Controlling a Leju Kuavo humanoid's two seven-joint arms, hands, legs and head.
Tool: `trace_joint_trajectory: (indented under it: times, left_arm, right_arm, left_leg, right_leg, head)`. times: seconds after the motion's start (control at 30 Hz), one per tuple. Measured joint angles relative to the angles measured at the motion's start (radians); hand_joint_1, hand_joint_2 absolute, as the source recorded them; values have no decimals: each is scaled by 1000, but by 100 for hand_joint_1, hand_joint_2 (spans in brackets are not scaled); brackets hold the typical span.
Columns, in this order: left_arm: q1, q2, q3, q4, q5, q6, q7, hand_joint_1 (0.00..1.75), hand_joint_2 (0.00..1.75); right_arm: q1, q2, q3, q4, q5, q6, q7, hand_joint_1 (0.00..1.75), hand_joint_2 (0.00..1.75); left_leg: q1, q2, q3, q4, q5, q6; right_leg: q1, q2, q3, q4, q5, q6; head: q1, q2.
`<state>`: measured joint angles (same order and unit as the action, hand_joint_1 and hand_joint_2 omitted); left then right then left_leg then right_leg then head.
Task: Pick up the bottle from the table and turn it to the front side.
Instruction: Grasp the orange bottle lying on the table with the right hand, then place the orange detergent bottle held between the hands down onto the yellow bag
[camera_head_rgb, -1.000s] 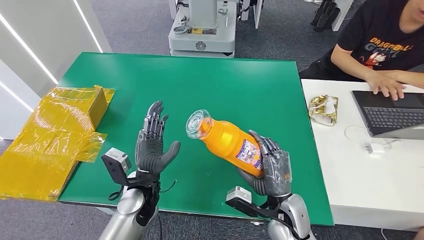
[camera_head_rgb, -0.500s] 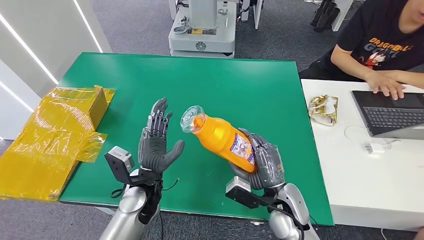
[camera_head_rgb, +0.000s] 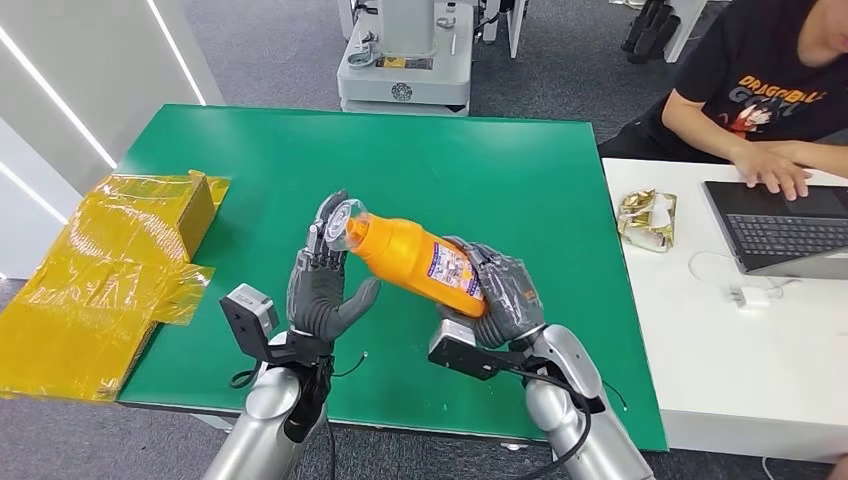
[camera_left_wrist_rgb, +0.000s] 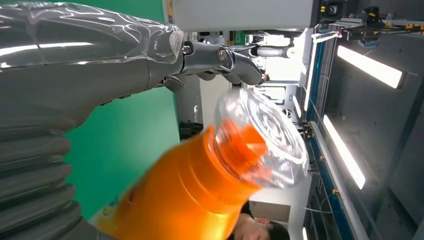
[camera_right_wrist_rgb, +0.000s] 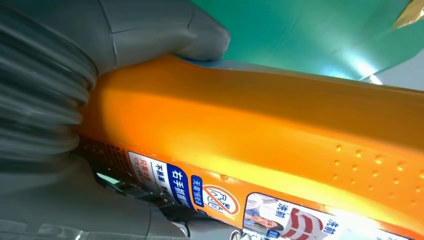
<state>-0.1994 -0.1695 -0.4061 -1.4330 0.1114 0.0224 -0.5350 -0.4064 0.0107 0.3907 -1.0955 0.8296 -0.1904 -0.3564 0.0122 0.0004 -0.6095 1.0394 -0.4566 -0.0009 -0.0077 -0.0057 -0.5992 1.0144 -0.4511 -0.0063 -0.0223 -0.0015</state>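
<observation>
Bottle gripped by right robot hand, tilted above table, left robot hand spread at its cap.

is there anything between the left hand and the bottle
Nothing visible does. The right hand holds the orange bottle tilted over the green table, its clear cap right at the open left hand's fingers.

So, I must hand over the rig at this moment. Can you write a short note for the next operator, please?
Right hand: grips the orange bottle by its lower body, off the green table.
Left hand: open, palm toward the bottle; the clear cap is by its fingertips, contact cannot be told.
Done: bottle picked up, held tilted, cap toward the left hand.
Left: turn the bottle to its front side, likely with help from the left hand.
</observation>
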Motion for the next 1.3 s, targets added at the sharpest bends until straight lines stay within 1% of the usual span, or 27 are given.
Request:
trace_joint_trajectory:
  times: [0.17, 0.3, 0.53, 0.87, 1.23, 1.3]
  left_arm:
    - [-10, -5, 1, 9, 2, -2, 7, 0, 175]
    - [-12, -5, 1, 15, 2, -2, 9, 0, 175]
    - [-11, -5, 7, 16, 2, -4, 24, 0, 175]
    - [-11, -5, 19, 31, 2, -4, 32, 0, 175]
    - [-9, -4, 25, 36, 2, 0, 33, 0, 175]
    - [-7, -4, 25, 36, 2, 3, 33, 78, 175]
  right_arm:
    - [-76, 14, 30, 67, 14, 47, -5, 175, 175]
    - [-111, 25, 48, 102, 17, 62, -7, 175, 175]
    - [-148, 41, 78, 168, 28, 109, -11, 175, 175]
    - [-191, 52, 131, 273, 12, 196, -67, 175, 175]
    - [-209, 54, 170, 323, -17, 215, -115, 175, 175]
    - [-210, 54, 174, 325, -20, 218, -117, 175, 175]
  left_leg:
    - [0, 0, 0, 0, 0, 0]
    - [0, 0, 0, 0, 0, 0]
    - [0, 0, 0, 0, 0, 0]
    - [0, 0, 0, 0, 0, 0]
    - [0, 0, 0, 0, 0, 0]
    - [0, 0, 0, 0, 0, 0]
  right_leg:
    - [0, 0, 0, 0, 0, 0]
    - [0, 0, 0, 0, 0, 0]
    - [0, 0, 0, 0, 0, 0]
    - [0, 0, 0, 0, 0, 0]
    - [0, 0, 0, 0, 0, 0]
    - [0, 0, 0, 0, 0, 0]
  head:
    - [0, 0]
    - [0, 0]
    - [0, 0]
    - [0, 0]
    - [0, 0]
    - [0, 0]
